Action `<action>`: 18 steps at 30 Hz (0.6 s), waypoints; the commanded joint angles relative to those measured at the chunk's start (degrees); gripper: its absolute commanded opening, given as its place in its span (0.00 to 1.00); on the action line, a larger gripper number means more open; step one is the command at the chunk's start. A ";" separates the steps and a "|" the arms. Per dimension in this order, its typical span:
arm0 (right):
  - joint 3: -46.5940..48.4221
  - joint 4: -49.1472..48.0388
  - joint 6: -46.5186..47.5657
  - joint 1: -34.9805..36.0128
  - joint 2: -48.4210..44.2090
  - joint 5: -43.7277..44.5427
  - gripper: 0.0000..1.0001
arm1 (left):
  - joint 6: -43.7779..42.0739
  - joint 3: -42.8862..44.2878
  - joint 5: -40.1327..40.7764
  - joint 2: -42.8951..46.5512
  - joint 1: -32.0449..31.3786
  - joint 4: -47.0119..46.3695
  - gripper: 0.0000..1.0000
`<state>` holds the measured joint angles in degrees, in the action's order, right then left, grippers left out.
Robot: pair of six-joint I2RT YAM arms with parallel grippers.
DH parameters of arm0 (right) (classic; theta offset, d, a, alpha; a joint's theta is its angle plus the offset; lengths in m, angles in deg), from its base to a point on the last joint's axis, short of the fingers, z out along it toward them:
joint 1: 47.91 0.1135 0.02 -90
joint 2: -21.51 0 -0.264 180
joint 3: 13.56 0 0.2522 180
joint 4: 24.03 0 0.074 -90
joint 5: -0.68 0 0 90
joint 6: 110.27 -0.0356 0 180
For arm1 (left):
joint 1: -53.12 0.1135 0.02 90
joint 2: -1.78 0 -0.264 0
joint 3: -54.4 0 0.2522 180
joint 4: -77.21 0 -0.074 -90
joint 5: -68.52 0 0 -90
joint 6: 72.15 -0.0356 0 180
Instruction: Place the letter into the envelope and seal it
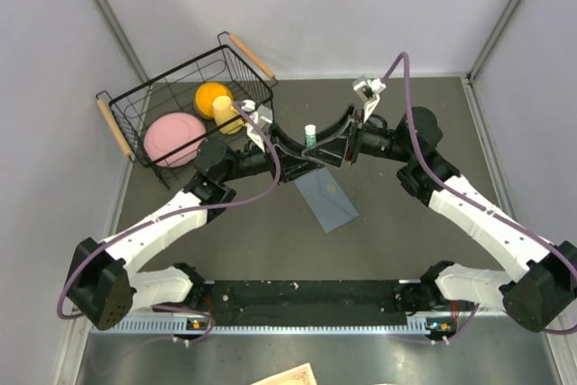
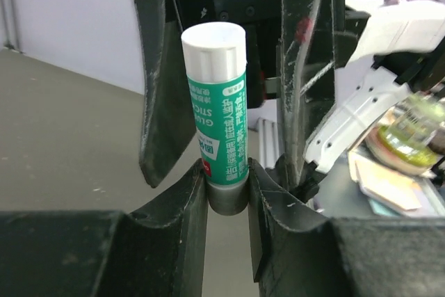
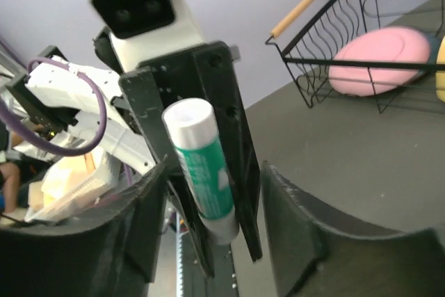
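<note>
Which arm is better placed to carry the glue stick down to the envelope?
Left. The left gripper has its jaws clamped on the glue stick at its base; the right gripper has its jaws open either side of it.

- Letter (image 1: pixel 288 374): cut off by the top view's bottom edge.
- Glue stick (image 2: pixel 221 123): base hidden between the left gripper (image 2: pixel 227 184) fingers.
- Clutter (image 2: pixel 407 137) at right of left wrist view: blurred.

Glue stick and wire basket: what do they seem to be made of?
Glue stick: likely plastic, with a smooth white cap and a glossy green printed label. Basket: thin black wire, probably coated metal. Its handles look like pale matte wood.
</note>
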<state>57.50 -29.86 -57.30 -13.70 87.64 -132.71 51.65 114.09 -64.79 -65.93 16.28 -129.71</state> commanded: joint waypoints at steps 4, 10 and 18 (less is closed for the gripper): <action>6.76 8.85 6.26 -4.33 -1.70 -11.07 0.86 | -17.51 -0.76 -16.26 7.14 1.07 3.82 0.00; 13.36 19.32 18.75 -3.72 -2.76 -22.69 0.89 | -33.17 2.84 -25.32 7.94 1.16 23.62 0.00; 15.39 20.90 26.75 2.08 -3.55 -25.86 0.89 | -20.38 3.46 -31.83 4.69 1.16 10.99 0.00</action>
<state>69.71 -10.71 -37.39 -14.07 85.10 -154.44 25.62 115.01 -90.84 -59.92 17.50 -110.94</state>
